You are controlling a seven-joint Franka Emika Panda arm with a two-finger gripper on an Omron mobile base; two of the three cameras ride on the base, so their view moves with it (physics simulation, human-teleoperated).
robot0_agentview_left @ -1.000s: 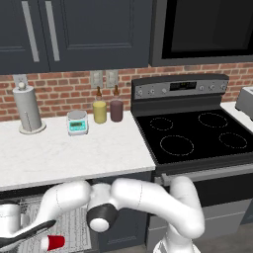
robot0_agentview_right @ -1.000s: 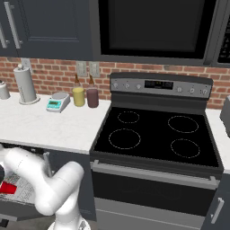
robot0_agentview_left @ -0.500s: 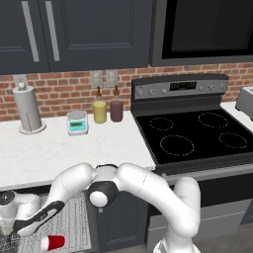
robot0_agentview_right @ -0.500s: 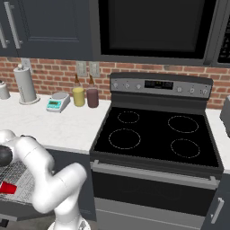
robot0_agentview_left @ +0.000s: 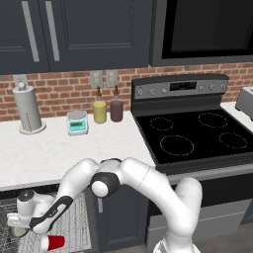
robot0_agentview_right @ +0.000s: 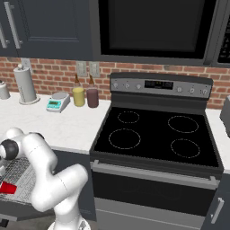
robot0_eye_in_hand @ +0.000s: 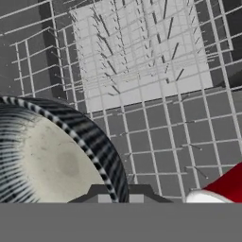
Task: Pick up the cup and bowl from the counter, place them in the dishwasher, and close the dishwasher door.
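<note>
Hand view, left to right: bowl, dark ribbed rim, pale speckled inside, close under my gripper, whose grip I cannot tell; grey wire rack; cup, red with white rim, lying at the lower right on the rack.

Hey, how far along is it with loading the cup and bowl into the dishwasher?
The cup already lies on its side on the dishwasher rack. The bowl is in hand: the pincer has it low over the rack, though the grip itself is hard to make out. Left to do: let go of the bowl, pull the arm out, and close the dishwasher door, which is open now.
</note>
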